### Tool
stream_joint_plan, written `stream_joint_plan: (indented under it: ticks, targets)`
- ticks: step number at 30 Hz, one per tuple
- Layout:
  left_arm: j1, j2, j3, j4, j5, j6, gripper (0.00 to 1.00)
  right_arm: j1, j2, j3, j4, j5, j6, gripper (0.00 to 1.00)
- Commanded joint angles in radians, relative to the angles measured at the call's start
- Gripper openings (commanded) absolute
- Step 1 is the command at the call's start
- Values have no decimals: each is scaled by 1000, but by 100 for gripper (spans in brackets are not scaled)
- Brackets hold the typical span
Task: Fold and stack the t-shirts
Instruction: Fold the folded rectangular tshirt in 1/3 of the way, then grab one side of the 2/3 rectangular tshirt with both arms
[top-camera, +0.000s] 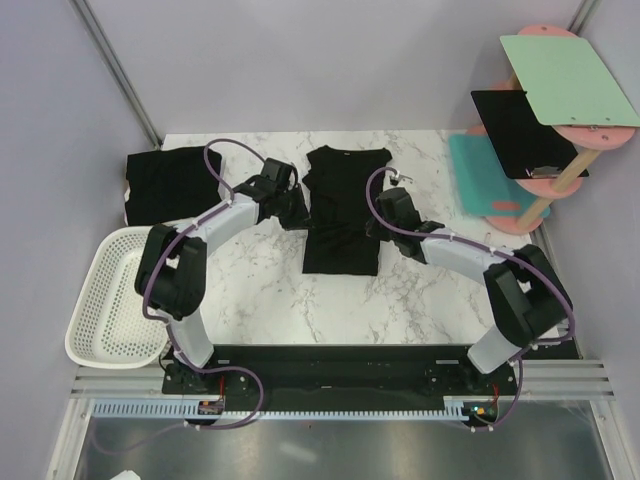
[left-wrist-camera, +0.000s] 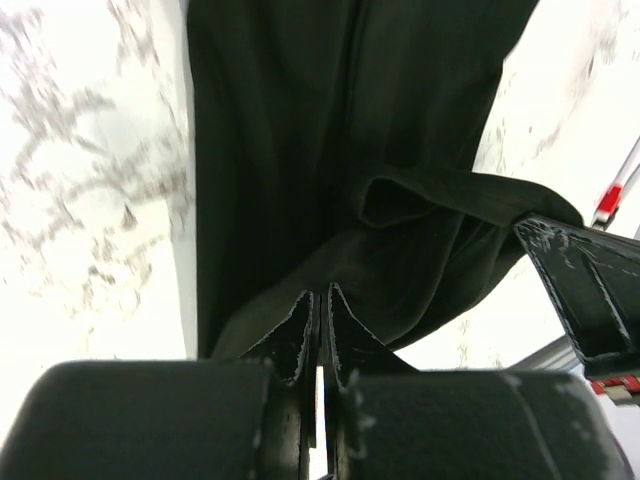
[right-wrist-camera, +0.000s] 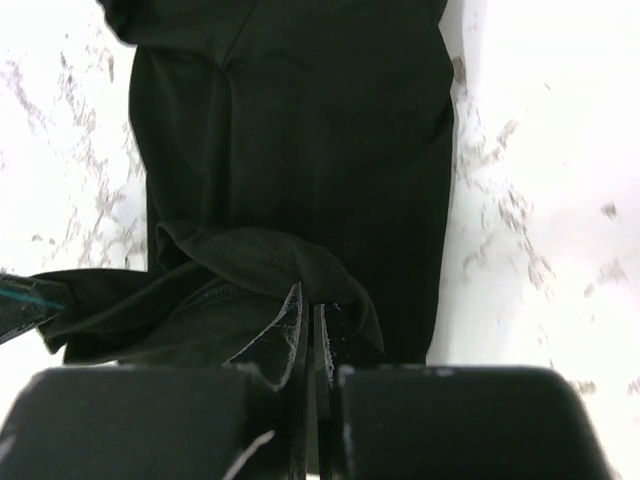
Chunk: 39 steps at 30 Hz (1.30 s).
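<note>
A black t-shirt (top-camera: 342, 205) lies flat in the middle of the white stone surface (top-camera: 270, 295). Its neck is at the far end.

The left arm (top-camera: 215, 228) goes up from its base and bends at a high elbow. Then it stretches low to the shirt's left side. The left tool (top-camera: 293, 208) is squeezed tight on the cloth there. In its own camera the two fingers (left-wrist-camera: 298, 335) press together with a bit of black shirt pinched between them.

The right arm (top-camera: 465, 255) does the same from the other side, bent at the elbow and reaching in low. The right tool (top-camera: 388, 212) is clamped on the shirt's right edge too. A fold of cloth is bunched up by its fingers (right-wrist-camera: 285, 335). The two tools face each other across the shirt.

A second t-shirt (top-camera: 165, 185), folded, rests at the far left of the surface. A white basket (top-camera: 110, 300) sits at the near left, close to the folded one.
</note>
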<state>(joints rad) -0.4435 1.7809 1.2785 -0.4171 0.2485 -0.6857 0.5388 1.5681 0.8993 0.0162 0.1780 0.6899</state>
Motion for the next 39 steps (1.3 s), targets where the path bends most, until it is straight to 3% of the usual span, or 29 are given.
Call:
stream_joint_plan:
  ticks: [1, 2, 4, 5, 6, 7, 8, 9, 10, 12, 16, 23, 28, 34, 39]
  targets:
    - [37, 57, 100, 26, 54, 61, 2, -31, 124, 96, 73, 1, -20, 6]
    - [42, 95, 120, 23, 64, 74, 7, -33, 139, 114, 74, 12, -18, 11]
    - [61, 130, 180, 6, 99, 98, 58, -39, 153, 115, 99, 44, -16, 20]
    - [69, 140, 194, 3, 92, 100, 72, -37, 142, 99, 117, 55, -13, 38]
    - [80, 135, 191, 3, 86, 95, 84, -37, 121, 73, 143, 70, -6, 45]
    - [83, 126, 185, 3, 74, 97, 86, -39, 66, 46, 193, 93, 6, 54]
    - [86, 95, 158, 9, 63, 101, 89, -37, 34, -6, 211, 104, 14, 76]
    - [86, 78, 142, 9, 51, 107, 95, -37, 3, -29, 221, 118, 20, 87]
    - [86, 63, 125, 9, 38, 110, 96, -37, -49, -46, 212, 129, 25, 97]
    - [86, 8, 58, 12, 19, 115, 97, -37, -86, -79, 193, 124, 23, 98]
    - [86, -87, -92, 57, 29, 103, 97, -37, -151, -138, 92, 52, 49, 98]
    - [85, -212, -401, 234, 86, 28, 87, -37, -210, -299, 79, -95, 161, 91]
    - [85, -198, -450, 282, 118, 11, 87, -37, -260, -379, 116, -106, 197, 88]
    - [85, -141, -478, 354, 150, -17, 83, -37, -166, -413, 235, -175, 267, 85]
    - [81, -72, -484, 403, 178, -29, 65, -37, 11, -427, 391, -288, 350, 71]
